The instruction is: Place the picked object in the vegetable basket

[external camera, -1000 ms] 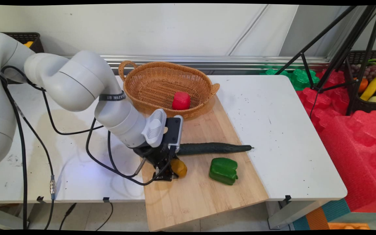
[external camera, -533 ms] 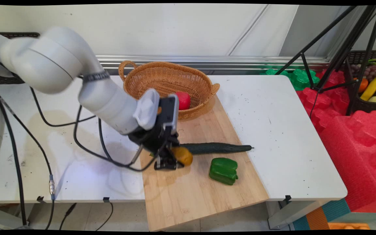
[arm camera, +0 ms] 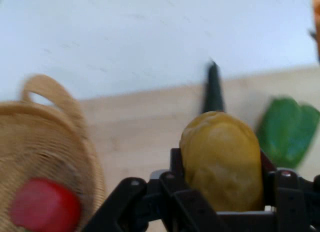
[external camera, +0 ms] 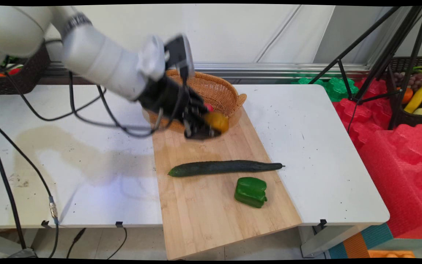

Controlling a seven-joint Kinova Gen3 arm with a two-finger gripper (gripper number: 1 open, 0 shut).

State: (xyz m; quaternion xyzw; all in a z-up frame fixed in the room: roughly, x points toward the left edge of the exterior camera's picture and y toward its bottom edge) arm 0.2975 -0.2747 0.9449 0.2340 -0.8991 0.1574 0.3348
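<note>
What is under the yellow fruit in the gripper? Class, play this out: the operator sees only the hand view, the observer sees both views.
Observer: The main view shows the gripper holding the yellow fruit in the air above the wooden board's far end, close to the basket's near rim.
Operator: How long is the dark green thing past the fruit?
Observer: It is a whole cucumber, lying across the board; its right tip pokes past the board's edge over the white table.
Operator: Where does the green pepper sit?
Observer: The green pepper is on the board, on the cucumber's near side, apart from it.
</note>
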